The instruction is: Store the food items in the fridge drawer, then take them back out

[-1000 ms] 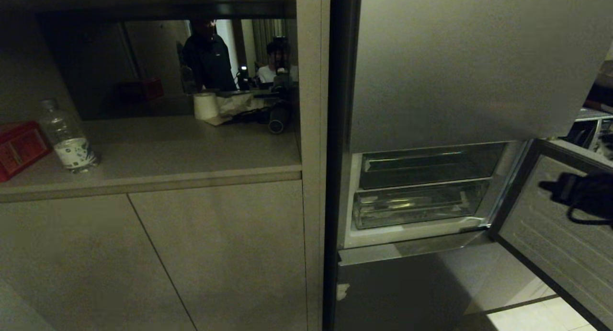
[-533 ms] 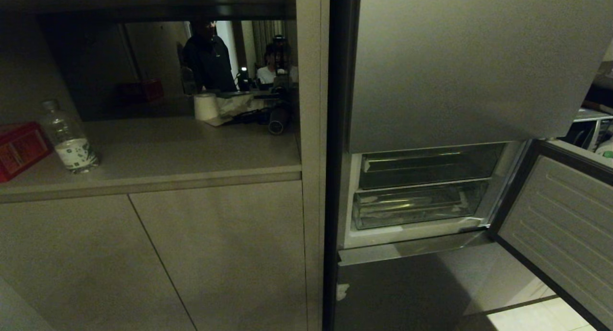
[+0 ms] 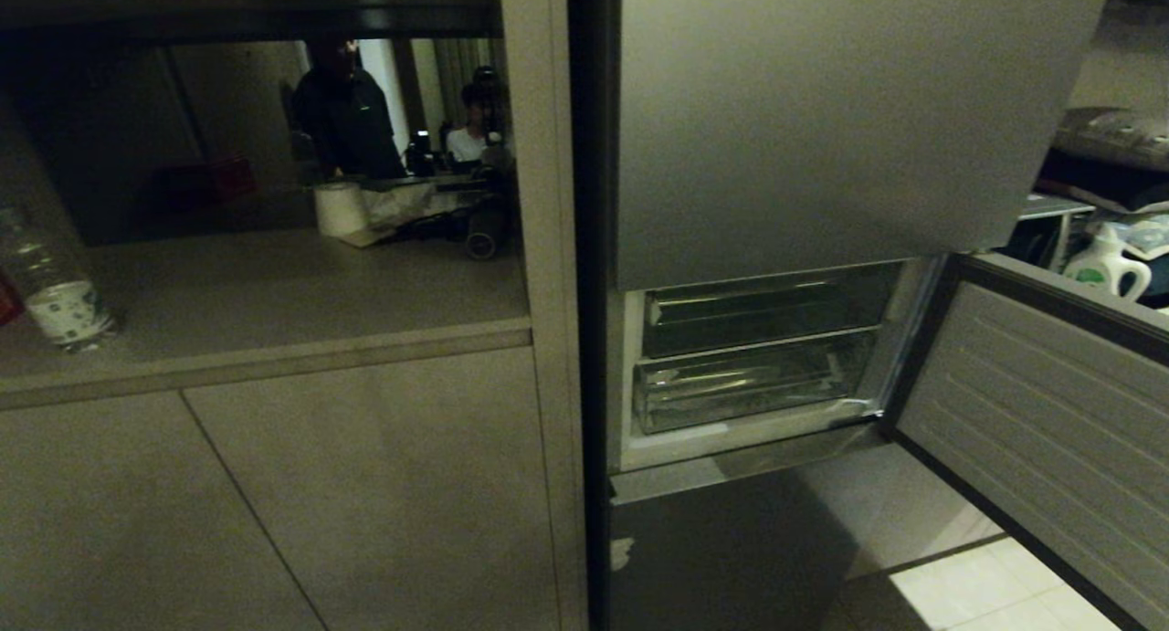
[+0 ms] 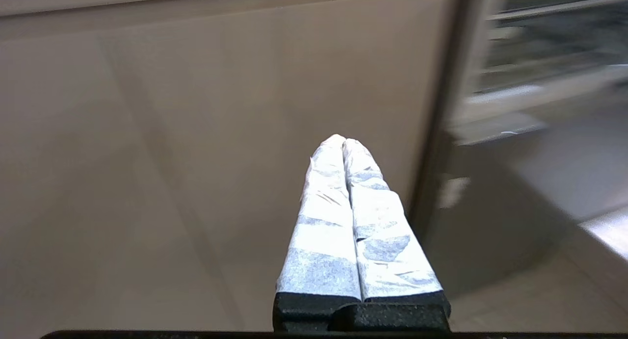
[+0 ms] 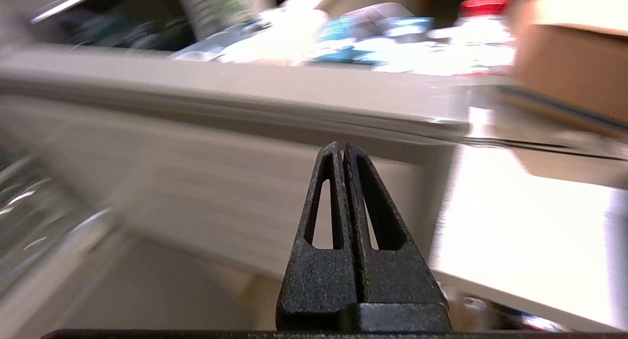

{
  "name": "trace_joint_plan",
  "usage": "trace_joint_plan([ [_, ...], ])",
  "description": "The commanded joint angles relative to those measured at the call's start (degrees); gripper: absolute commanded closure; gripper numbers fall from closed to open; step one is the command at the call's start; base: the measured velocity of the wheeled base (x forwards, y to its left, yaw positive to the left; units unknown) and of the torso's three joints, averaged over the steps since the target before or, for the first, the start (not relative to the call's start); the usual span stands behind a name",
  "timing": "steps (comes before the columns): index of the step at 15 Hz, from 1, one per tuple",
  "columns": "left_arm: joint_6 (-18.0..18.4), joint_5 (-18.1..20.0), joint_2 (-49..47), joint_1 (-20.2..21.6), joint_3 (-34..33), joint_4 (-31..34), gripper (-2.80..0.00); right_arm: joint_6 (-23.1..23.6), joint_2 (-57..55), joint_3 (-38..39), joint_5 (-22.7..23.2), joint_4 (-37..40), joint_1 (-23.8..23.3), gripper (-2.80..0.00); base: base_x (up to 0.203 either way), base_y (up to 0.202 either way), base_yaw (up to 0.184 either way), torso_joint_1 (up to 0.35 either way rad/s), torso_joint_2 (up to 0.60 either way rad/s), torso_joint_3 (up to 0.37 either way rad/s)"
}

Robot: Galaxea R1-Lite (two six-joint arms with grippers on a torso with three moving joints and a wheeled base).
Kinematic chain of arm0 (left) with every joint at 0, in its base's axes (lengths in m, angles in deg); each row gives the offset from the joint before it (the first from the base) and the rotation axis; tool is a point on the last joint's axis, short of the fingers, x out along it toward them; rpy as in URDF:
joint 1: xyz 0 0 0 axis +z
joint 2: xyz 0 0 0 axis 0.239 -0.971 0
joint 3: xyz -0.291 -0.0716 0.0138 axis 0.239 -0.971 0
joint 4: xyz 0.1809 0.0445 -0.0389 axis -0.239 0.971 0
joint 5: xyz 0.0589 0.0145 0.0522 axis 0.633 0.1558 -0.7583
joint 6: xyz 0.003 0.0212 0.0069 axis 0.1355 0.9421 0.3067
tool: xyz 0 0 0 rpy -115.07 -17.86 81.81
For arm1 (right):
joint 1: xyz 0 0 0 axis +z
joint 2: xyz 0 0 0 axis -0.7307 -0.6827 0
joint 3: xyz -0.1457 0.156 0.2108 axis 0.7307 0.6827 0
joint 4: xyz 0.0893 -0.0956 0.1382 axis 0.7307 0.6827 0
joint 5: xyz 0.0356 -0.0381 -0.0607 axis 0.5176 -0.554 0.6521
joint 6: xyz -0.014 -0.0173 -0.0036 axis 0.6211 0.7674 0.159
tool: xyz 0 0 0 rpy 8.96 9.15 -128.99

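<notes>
Grey counter shelf [image 3: 274,293]: water bottle [image 3: 50,279] upright at left end; paper roll [image 3: 340,208] and dark clutter at back.

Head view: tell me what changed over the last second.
The black right gripper, seen a second ago in front of the open grey fridge door, has left this view, shut and empty. The whole scene slid left: the camera moved. The clear plastic fridge drawer stays pushed in, the door open.
</notes>
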Motion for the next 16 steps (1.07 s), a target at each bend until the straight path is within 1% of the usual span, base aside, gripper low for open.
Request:
trace_joint_plan([
  [1,0.0,-0.02,-0.08,0.0,0.0,0.01,0.0,0.06,-0.94,0.07,0.27,-0.15,0.01,0.0,-0.002,0.001,-0.181,-0.002,-0.01,0.006],
  [4,0.0,-0.02,-0.08,0.0,0.0,0.02,0.0,2.16,-3.92,-0.24,0.45,-0.43,0.08,0.0,-0.002,0.006,-0.163,0.002,0.0,0.001],
  [6,0.0,-0.02,-0.08,0.0,0.0,0.02,0.0,2.54,-8.13,-0.52,0.46,-2.02,0.09,0.0,0.0,0.003,-0.095,0.005,0.0,0.002],
  [11,0.0,-0.02,-0.08,0.0,0.0,-0.07,0.0,3.05,-26.77,-2.28,0.32,-14.33,0.12,0.0,0.0,0.0,0.0,0.0,0.0,0.0],
  [14,0.0,-0.02,-0.08,0.0,0.0,0.02,0.0,2.9,-36.44,-8.83,0.37,-16.89,0.28,0.0,0.0,0.0,0.0,0.0,0.0,0.0],
  [16,0.0,-0.02,-0.08,0.0,0.0,-0.02,0.0,2.55,-40.83,-13.26,1.43,-17.29,1.71,0.0,0.0,0.0,0.0,0.0,0.0,0.0],
])
